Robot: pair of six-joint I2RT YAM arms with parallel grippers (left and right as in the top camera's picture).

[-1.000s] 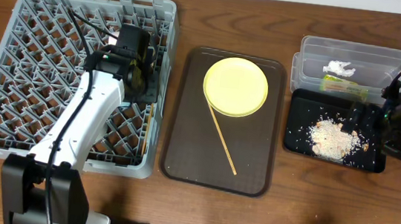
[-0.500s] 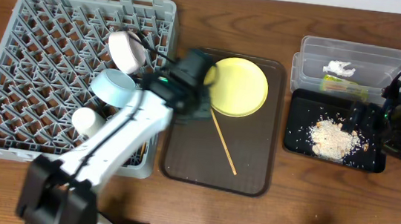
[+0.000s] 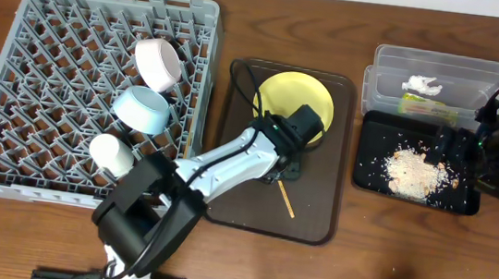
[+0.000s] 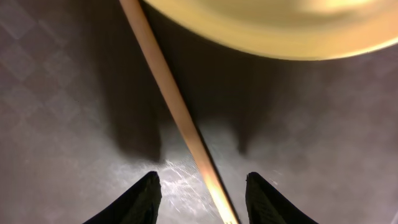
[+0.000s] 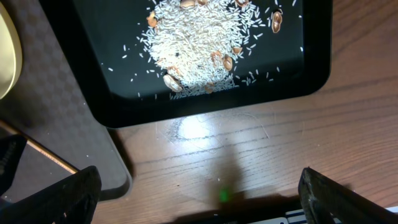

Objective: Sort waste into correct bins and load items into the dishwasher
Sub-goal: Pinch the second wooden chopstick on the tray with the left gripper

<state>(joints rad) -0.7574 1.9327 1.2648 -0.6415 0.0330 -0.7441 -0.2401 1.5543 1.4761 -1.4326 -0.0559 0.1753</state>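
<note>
On the brown serving tray, my left gripper (image 3: 289, 170) (image 4: 202, 177) stands open low over a wooden chopstick (image 4: 176, 109) (image 3: 283, 199), one finger on each side and neither touching it. Just beyond lies the yellow plate (image 3: 293, 99) (image 4: 267, 25). The grey dishwasher rack (image 3: 55, 45) holds a cream bowl (image 3: 157, 63), a light-blue bowl (image 3: 141, 110) and a white cup (image 3: 109, 153). My right gripper (image 3: 441, 146) (image 5: 199, 180) hangs open and empty beside the black tray (image 3: 372, 124) (image 5: 205, 106) of beige food bits (image 3: 413, 171) (image 5: 199, 34). The clear tub (image 3: 480, 69) holds a white scrap (image 3: 421, 85) and a green wrapper (image 3: 425, 105).
The brown serving tray (image 3: 235, 184) (image 5: 68, 118) lies between the rack and the black tray, with a strip of bare wooden table (image 5: 249, 149) on each side. My left arm (image 3: 219, 164) reaches across the tray's left half from the front.
My left arm swung from over the rack to the brown tray. Its jaws widened and now straddle the chopstick. The bowls and cup in the rack came into view. My right arm held still.
</note>
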